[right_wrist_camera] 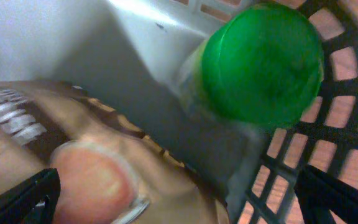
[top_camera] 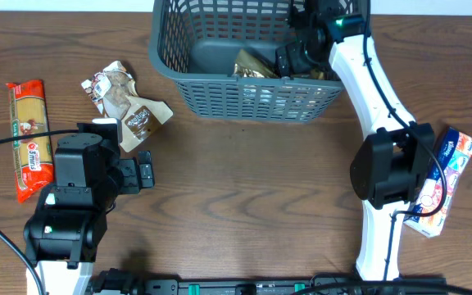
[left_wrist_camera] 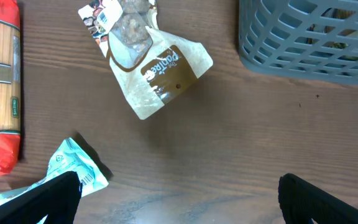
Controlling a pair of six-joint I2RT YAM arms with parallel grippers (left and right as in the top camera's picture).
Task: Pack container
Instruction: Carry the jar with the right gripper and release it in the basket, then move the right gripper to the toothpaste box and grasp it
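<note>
Overhead: container on brown wooden table

The container is slotted grey-blue, the pasta packet red, the cap green.

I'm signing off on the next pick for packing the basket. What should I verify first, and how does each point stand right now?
1. Left pincer open: ok, fingers wide apart.
2. Brown-and-white packet clear to grab: ok, flat on the table, apart from the basket.
3. Teal wrapper clear of the left pincer: cannot tell, it lies right by one finger.
4. Right pincer open: ok.
5. Right pincer out of the basket: not ok, it is inside, above a brown packet.
6. Room in the basket: ok, bare floor shows.
</note>
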